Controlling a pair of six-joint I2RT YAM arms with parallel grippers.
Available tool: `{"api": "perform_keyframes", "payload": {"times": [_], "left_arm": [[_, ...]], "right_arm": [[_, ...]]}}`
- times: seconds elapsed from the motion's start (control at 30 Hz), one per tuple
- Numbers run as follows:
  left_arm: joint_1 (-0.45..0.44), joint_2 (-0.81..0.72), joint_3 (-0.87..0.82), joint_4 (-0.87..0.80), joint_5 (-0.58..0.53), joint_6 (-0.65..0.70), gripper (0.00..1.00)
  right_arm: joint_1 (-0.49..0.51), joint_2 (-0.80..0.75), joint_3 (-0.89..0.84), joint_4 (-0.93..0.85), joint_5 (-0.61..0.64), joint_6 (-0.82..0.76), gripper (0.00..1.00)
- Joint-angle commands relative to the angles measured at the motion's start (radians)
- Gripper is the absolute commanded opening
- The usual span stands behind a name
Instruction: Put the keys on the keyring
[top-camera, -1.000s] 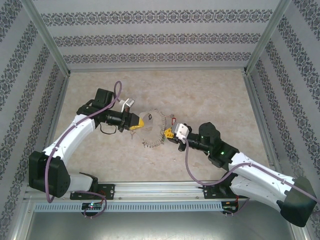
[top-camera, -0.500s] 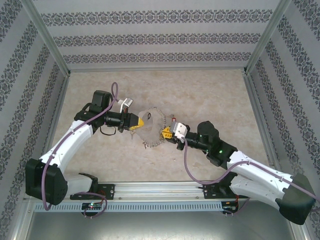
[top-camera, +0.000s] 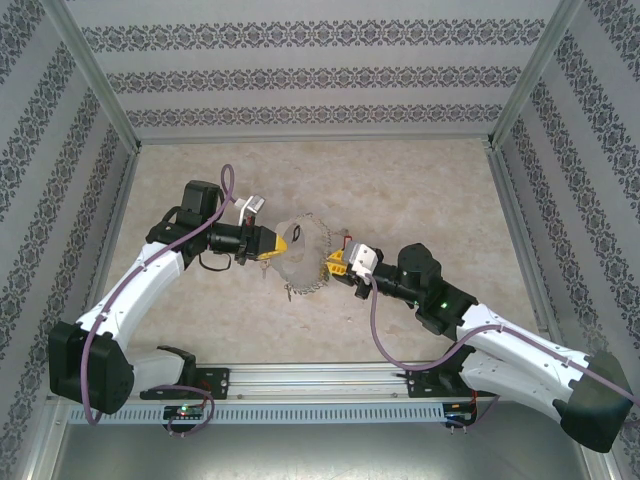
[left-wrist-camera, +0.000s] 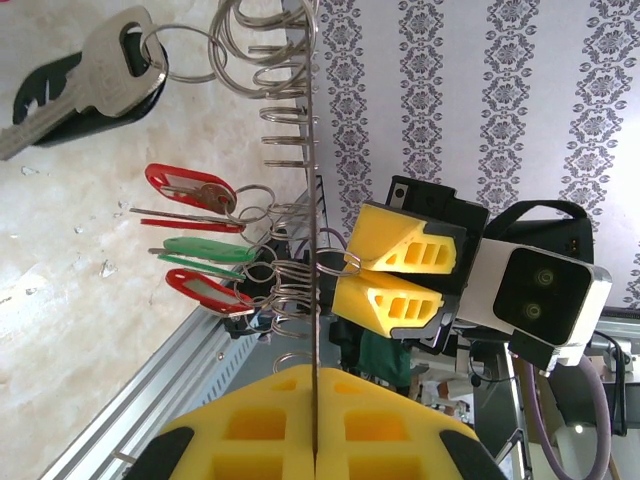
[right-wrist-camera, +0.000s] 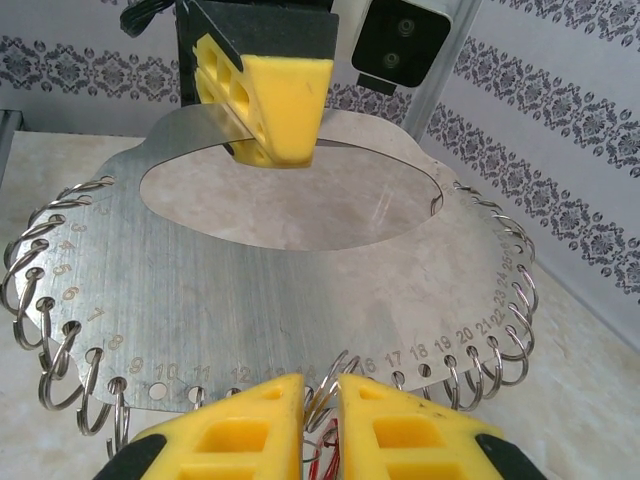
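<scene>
Yellow pads (right-wrist-camera: 235, 425) of the right gripper (right-wrist-camera: 320, 392) stood slightly parted astride a split ring on the keyring (right-wrist-camera: 250, 290), gripping nothing evident, the left gripper (left-wrist-camera: 315, 432) clamping its far edge, the keys (left-wrist-camera: 192, 190) hanging alongside; judged mid-threading, next needing a re-pinch.

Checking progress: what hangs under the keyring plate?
Two red-tagged keys, a green-tagged key and a black-tagged key, on its rim rings. From the right wrist, the keyring plate covers them almost entirely.

White left arm (top-camera: 140, 285) and right arm (top-camera: 520, 355), black joints, purple cables (top-camera: 373, 318), yellow pincer fingers (left-wrist-camera: 400, 235)
</scene>
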Motion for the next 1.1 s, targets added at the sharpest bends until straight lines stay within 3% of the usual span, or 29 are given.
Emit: {"api": "perform_keyframes", "payload": {"times": [0.0, 0.47, 1.07], "left_arm": [[0.001, -0.033, 0.024, 0.018, 0.068, 0.012, 0.0], [0.004, -0.056, 0.028, 0.013, 0.068, 0.033, 0.0], [0.028, -0.033, 0.172, -0.172, 0.079, 0.21, 0.0]], "right_arm": [[0.009, 0.012, -0.003, 0.025, 0.038, 0.01, 0.16], [0.009, 0.032, -0.004, 0.03, 0.022, 0.03, 0.16], [-0.001, -0.103, -0.08, 0.055, -0.023, 0.01, 0.25]]}}
